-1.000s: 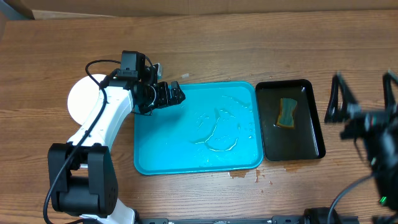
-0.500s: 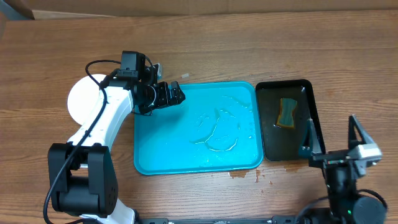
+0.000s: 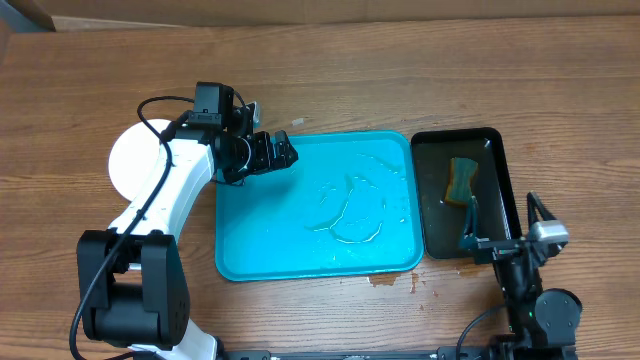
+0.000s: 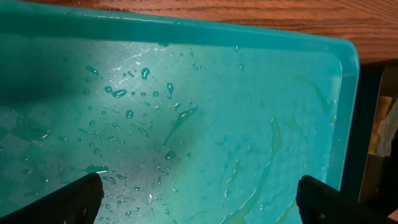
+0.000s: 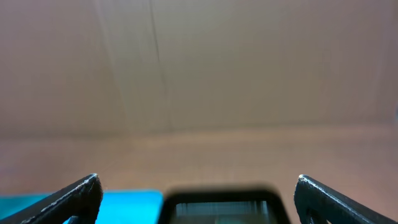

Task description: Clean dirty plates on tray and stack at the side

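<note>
Plates [image 3: 130, 165]: one white round shape shows, on the counter [image 3: 400, 80] at 9 o'clock from the tray, partly under the left arm [image 3: 165, 200]; how many lie in this pile I cannot tell
Tray [image 3: 320, 240]: one, turquoise, with no plate on it, only water drops and streaks
What changed: the right arm [image 3: 530, 295] has come from 3 o'clock of the counter down to 5 o'clock and is still moving; the left arm did not move
Meaning: I judge the washing and stacking is finished or nearly so
Left jaws: spread wide, holding nothing, over the tray's 10 o'clock corner
Right jaws: also apart and empty
Other things: one black tray [image 3: 495, 215] at 3 o'clock of the turquoise one, one sponge [image 3: 461, 181] inside it; a few brown drops [image 3: 385, 280] at its 5 o'clock
</note>
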`<act>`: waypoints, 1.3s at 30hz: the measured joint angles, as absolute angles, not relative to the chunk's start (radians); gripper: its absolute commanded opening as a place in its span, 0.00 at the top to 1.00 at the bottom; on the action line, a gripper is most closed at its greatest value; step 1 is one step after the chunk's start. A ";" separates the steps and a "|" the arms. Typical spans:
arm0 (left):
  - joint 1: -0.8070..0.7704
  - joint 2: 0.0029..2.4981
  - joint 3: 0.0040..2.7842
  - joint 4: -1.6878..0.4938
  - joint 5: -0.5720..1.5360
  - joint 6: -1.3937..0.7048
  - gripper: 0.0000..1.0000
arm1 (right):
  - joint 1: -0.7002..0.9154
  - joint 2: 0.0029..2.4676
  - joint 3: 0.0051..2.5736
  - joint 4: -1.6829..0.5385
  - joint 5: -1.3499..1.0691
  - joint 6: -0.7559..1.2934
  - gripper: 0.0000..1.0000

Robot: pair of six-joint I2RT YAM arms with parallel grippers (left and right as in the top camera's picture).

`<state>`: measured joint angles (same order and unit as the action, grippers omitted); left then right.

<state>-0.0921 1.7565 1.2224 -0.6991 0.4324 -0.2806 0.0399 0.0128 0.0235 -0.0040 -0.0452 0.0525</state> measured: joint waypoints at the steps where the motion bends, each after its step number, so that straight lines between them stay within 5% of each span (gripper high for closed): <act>1: -0.092 1.757 1.222 -0.699 0.432 -0.280 0.00 | 0.040 0.013 0.020 -0.046 -0.045 0.052 0.00; 39: -0.092 1.757 1.222 -0.699 0.432 -0.281 0.00 | 0.040 0.013 0.019 -0.090 -0.045 -0.026 0.00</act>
<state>-0.0921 1.7565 1.2224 -0.6991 0.4324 -0.2806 0.0399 0.0128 0.0185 -0.0898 -0.0452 -0.0261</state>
